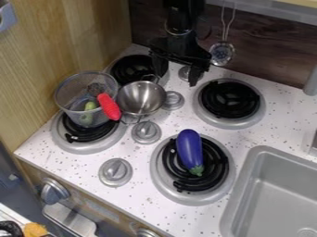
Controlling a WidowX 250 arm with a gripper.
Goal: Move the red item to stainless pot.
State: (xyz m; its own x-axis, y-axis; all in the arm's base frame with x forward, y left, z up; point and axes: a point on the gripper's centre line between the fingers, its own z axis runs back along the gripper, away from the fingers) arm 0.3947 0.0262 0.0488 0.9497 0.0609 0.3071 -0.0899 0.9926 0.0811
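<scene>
Well, in the camera view the gripper [178, 78] hung near the back of the stove, to the right of the pot [141, 96], its two fingers spread apart with nothing between them. The red item [110, 107] sat at the right side of the clear basket [70, 110], tilted, its lower end close to the pot; whether it lay inside the wall or just outside, I couldn't tell. The step in hand, as I judged it, was the approach to the grasp. Doing it well meant crossing above the pot, high enough to clear the rim, then turning so the fingers straddled the red item across its narrow width. A pinch near its middle seemed best, without catching the basket wall. After that, a straight lift looked wise before any sideways move, since dragging might tip the basket or nudge the pot. The carry was short, so a low, gentle release over the pot's centre would do.
</scene>
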